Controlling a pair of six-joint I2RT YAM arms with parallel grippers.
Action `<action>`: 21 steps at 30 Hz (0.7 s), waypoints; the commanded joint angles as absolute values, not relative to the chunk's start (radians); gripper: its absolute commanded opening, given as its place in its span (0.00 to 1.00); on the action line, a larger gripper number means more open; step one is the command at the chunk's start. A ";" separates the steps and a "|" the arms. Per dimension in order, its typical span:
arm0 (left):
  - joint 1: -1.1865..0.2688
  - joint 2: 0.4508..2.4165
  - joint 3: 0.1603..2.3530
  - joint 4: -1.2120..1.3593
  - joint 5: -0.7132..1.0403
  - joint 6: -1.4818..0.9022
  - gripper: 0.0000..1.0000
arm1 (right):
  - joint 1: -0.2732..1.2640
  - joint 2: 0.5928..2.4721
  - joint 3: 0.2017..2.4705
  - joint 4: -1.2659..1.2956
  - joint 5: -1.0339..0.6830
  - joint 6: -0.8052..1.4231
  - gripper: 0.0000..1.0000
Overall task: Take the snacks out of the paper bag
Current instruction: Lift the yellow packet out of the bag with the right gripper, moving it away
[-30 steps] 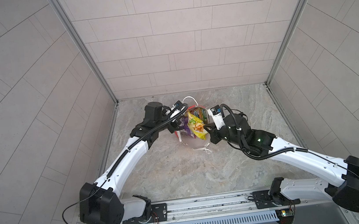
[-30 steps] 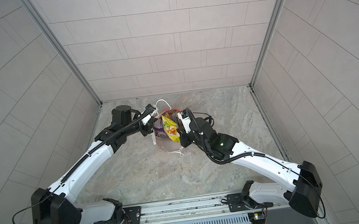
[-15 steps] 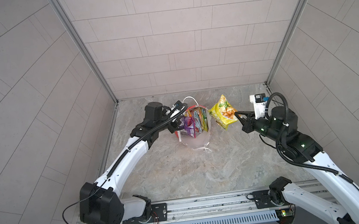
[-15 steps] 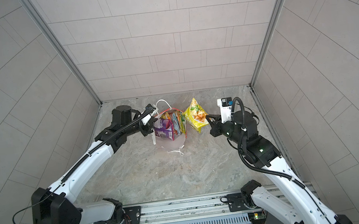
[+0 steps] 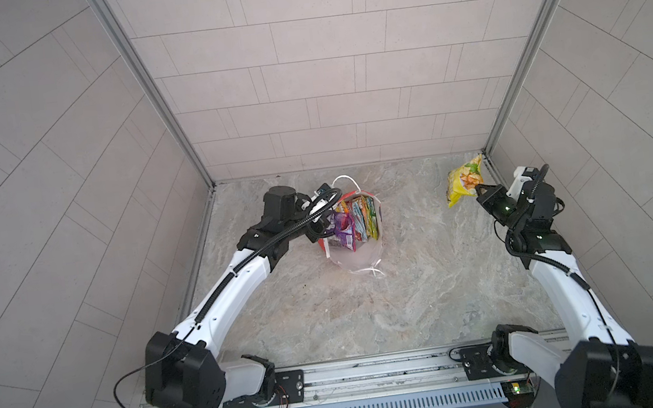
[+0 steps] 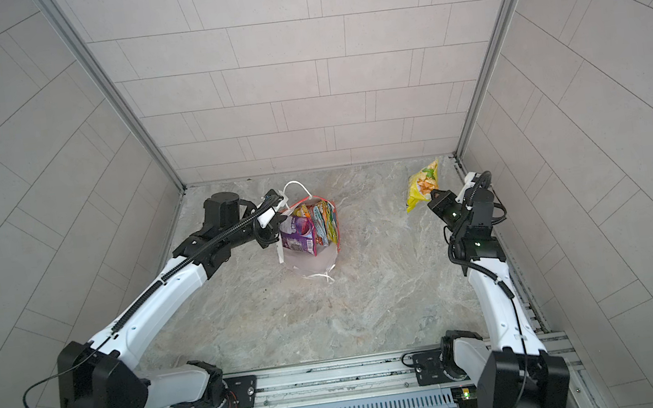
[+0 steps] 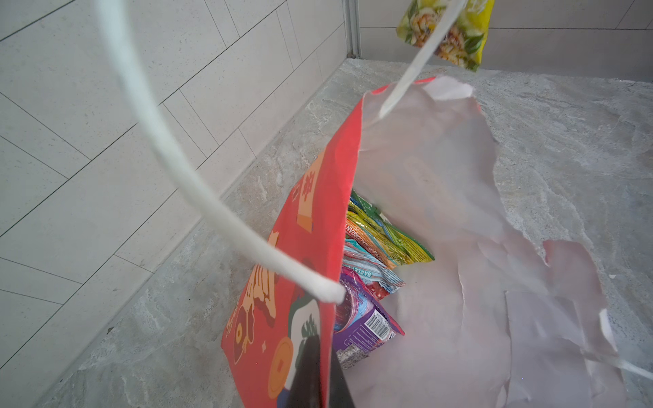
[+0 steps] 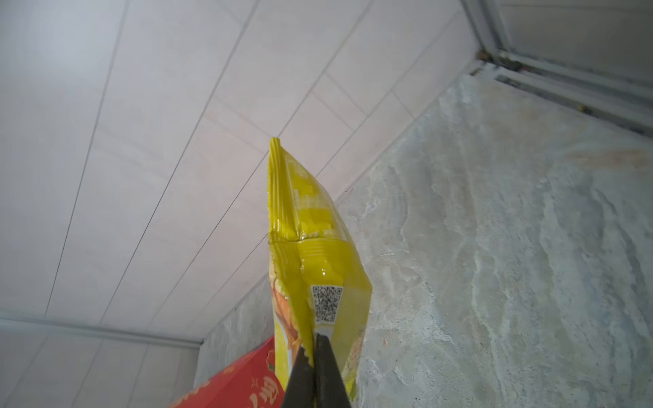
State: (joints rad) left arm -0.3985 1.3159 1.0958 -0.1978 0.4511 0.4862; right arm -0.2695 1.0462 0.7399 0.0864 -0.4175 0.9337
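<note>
R gripper (image 8: 313, 348) pinches yellow packet (image 5: 464, 183) aloft near back-right corner; L gripper (image 7: 323, 381) shut on wall of red paper bag (image 5: 358, 258), other snacks (image 5: 360, 218) upright inside, mid-table (image 5: 410, 296).

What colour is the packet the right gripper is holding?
The packet is bright yellow with some orange print along one side; the right wrist view shows it best.

Open red paper bag (image 7: 311, 247) with snacks (image 7: 378, 243) inside, on the table (image 7: 565, 141).
Dark fingers (image 7: 309, 374) pinch its red wall's edge; a white cord handle (image 7: 198, 197) loops near the camera; a yellow packet (image 7: 459, 39) hangs beyond the bag.
</note>
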 commanded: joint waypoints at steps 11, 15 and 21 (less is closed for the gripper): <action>-0.399 1.273 1.071 -0.130 0.474 0.485 0.00 | -0.353 1.274 0.577 0.505 -0.148 1.362 0.00; -0.399 1.285 1.074 -0.129 0.476 0.484 0.00 | -0.286 1.283 0.556 0.490 0.077 1.377 0.00; -0.399 1.295 1.079 -0.133 0.471 0.491 0.00 | -0.185 1.345 0.537 0.525 0.314 1.380 0.00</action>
State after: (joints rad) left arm -0.3988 1.2964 1.0725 -0.1802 0.4442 0.4870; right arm -0.2085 1.3167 0.5476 0.4725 0.1333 1.3422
